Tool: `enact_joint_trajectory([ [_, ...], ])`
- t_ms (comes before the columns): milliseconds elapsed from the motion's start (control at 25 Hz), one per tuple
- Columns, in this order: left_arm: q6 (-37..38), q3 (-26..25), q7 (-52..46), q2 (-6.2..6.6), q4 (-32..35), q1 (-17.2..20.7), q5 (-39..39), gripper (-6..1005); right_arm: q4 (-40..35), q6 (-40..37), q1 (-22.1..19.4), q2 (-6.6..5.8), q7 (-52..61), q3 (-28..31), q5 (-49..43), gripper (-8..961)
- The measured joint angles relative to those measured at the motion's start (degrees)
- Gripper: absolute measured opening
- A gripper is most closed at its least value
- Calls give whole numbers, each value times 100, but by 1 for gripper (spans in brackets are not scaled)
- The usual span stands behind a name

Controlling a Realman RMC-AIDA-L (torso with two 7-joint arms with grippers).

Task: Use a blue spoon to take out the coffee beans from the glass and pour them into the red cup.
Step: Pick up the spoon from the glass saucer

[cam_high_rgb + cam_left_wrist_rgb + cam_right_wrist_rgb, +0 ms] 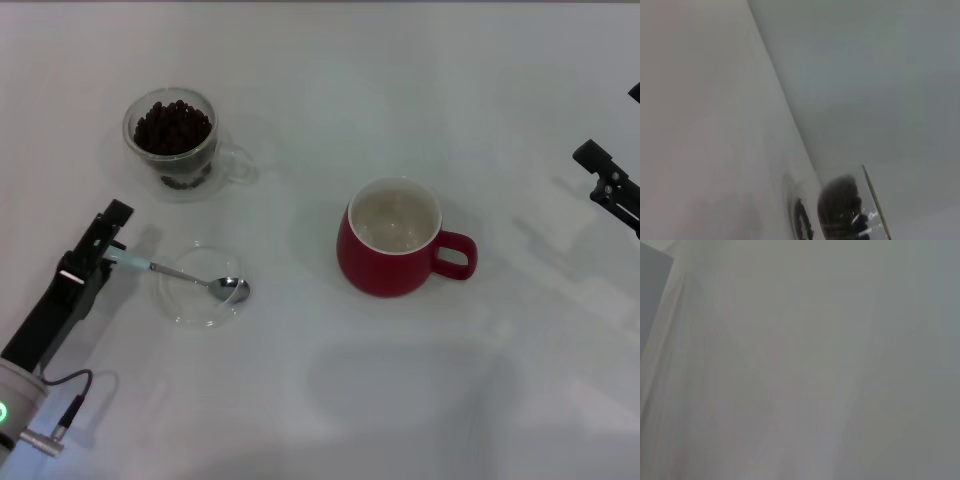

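A plain white worktop (330, 420) carries everything. The glass (172, 140), full of coffee beans (172, 127), stands at far left; the red cup (394, 238) sits mid-worktop, cream inside bare. The left tool (108, 252) is open at the blue spoon (180, 273), whose bowl lies in a shallow clear dish (200, 285); the right tool (608, 183) waits at the right edge, its grip unreadable.

Left arm extends from the lower left corner of the head view, forearm angled up and to the right, low over the table. Left gripper (112, 247) is open at the pale handle of the blue spoon (190, 276). Right gripper (608, 180) sits at the far right edge, partly out of frame, idle.
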Motion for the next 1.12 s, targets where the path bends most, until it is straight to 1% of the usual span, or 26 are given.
enact_joint_trajectory([
  [160, -27, 0, 21, 0, 34, 0, 96, 884, 23, 18, -7, 7, -2, 4, 0, 764],
  [360, -10, 0, 196, -13, 121, 105, 135, 885, 36, 68, -7, 27, -4, 4, -1, 764],
  [520, 99, -10, 461, 0, 262, 212, 122, 884, 39, 116, -24, 32, -5, 4, -1, 764],
  [720, 157, -25, 508, 1, 254, 248, 115, 876, 45, 121, -69, 41, -5, 4, -2, 764],
  [920, 111, -12, 355, 1, 203, 207, 111, 786, 46, 109, -108, 60, -5, 4, -1, 765],
  [1120, 45, -1, 294, 0, 180, 192, 110, 633, 44, 89, -123, 74, -12, 3, -1, 765],
])
